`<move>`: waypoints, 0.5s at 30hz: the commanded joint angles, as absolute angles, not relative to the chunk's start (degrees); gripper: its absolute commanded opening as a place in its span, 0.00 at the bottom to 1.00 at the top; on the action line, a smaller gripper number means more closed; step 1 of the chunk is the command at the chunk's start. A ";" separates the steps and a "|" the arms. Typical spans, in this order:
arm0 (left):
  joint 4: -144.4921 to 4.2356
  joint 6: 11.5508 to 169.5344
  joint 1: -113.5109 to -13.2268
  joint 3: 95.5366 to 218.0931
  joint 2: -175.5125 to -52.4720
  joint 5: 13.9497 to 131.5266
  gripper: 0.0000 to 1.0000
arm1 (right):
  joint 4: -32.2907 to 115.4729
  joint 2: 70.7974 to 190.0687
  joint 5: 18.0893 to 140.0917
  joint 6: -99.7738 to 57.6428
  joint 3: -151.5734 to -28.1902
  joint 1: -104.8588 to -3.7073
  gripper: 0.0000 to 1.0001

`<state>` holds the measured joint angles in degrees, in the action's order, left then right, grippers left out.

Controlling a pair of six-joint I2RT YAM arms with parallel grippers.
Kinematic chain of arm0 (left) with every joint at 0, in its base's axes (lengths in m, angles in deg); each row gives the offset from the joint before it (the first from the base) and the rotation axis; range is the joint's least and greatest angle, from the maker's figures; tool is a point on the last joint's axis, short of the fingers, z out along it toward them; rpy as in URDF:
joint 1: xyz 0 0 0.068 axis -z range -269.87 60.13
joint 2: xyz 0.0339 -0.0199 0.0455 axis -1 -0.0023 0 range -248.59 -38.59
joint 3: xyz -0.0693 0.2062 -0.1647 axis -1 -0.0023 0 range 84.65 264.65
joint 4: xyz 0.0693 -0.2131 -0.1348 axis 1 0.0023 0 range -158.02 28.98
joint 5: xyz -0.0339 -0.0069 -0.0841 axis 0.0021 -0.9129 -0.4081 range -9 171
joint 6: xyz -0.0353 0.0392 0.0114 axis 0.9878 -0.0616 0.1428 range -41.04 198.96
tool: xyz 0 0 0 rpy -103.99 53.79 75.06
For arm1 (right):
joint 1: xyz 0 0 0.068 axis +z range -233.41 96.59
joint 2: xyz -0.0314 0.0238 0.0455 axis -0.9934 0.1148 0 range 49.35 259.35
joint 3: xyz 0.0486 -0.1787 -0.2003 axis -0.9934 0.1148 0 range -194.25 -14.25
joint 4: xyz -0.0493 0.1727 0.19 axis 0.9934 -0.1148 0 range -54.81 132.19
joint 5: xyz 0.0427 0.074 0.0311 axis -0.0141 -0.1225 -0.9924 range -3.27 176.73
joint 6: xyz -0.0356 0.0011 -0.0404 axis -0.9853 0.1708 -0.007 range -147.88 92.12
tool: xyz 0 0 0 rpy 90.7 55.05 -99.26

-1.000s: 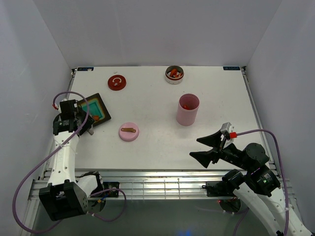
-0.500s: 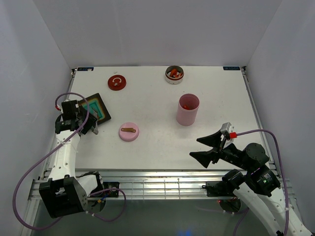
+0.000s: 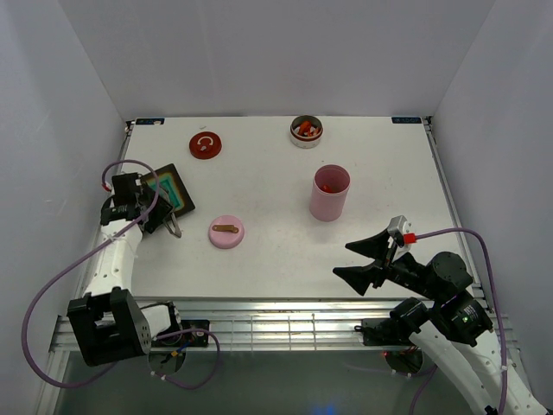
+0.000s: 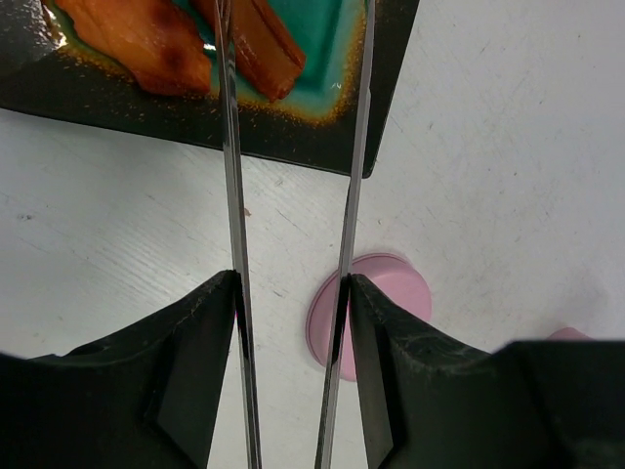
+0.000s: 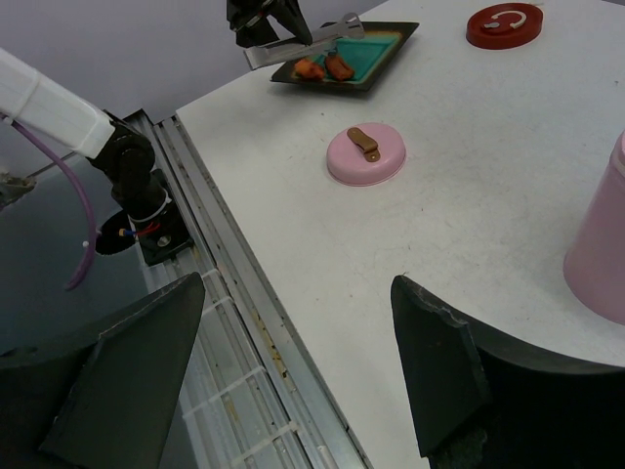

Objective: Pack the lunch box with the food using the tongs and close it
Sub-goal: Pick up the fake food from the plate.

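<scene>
left wrist view: left gripper (image 4: 290,322) part-closed around both arms of the tongs (image 4: 231,195), which reach over orange food (image 4: 146,44) on tray (image 4: 293,156) by worktop (image 4: 488,195) left edge. straddle one piece, then squeeze gently. right gripper (image 5: 298,322) wide open, empty

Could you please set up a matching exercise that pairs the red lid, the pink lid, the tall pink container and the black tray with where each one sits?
Things:
1. red lid
2. pink lid
3. tall pink container
4. black tray

Places:
a. at the left edge of the table
b. far side, left of centre
c. right of centre, standing upright
d. just right of the tray, a little nearer the arms

Pairs: 1-b, 2-d, 3-c, 4-a
</scene>
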<state>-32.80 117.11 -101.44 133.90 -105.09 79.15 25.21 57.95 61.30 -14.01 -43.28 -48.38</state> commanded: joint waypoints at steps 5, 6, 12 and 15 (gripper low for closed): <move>-38.23 114.47 -101.38 137.46 -110.04 76.08 0.59 | 26.10 57.17 61.59 -14.78 -45.01 -47.90 0.83; -38.49 114.47 -101.30 137.73 -110.39 75.99 0.59 | 26.19 57.26 61.68 -14.78 -44.84 -47.90 0.83; -39.20 114.29 -100.07 139.22 -109.78 76.95 0.59 | 26.45 57.53 61.51 -14.70 -44.75 -47.90 0.83; -36.83 115.00 -100.06 140.80 -107.15 80.02 0.59 | 26.37 57.44 61.68 -14.78 -44.75 -47.90 0.83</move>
